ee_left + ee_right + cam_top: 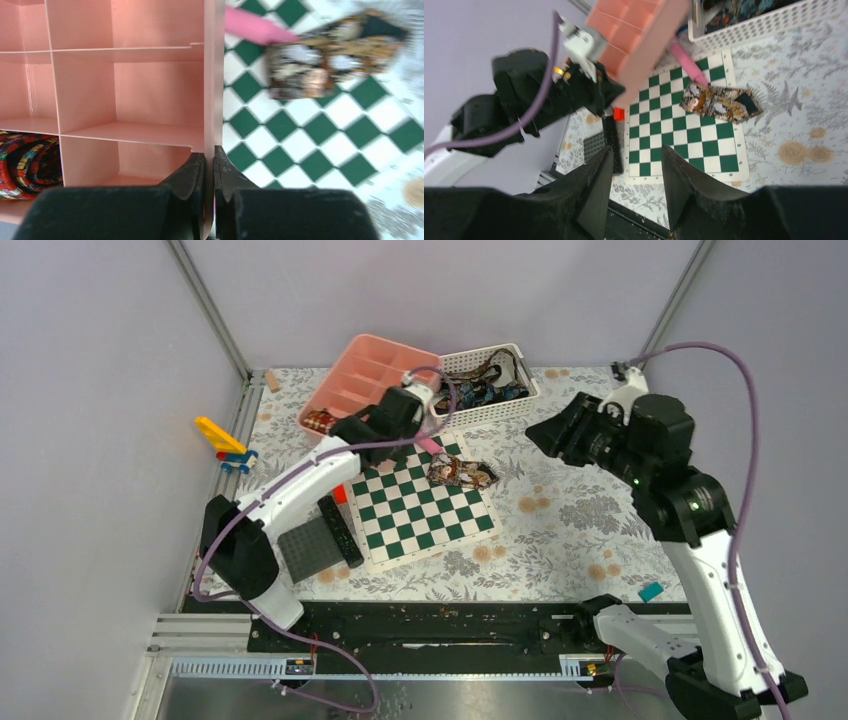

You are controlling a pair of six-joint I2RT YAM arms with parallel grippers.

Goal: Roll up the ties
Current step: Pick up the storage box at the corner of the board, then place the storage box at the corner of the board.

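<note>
One patterned brown and tan tie (462,473) lies folded up on the green and white chessboard (420,530); it also shows in the wrist views (330,55) (720,103). A colourful coiled tie (25,165) sits in a corner compartment of the pink tray (365,375). More ties (480,390) fill the white basket (520,400). My left gripper (209,162) is shut on the pink tray's side wall (212,75). My right gripper (636,162) hovers high over the table to the right of the board, open and holding nothing.
A pink stick (255,27) lies beside the tie on the board. A black pad (308,545) and a black bar (340,530) lie left of the board. A yellow and blue toy (225,440) is at the far left, a teal block (651,591) at the near right.
</note>
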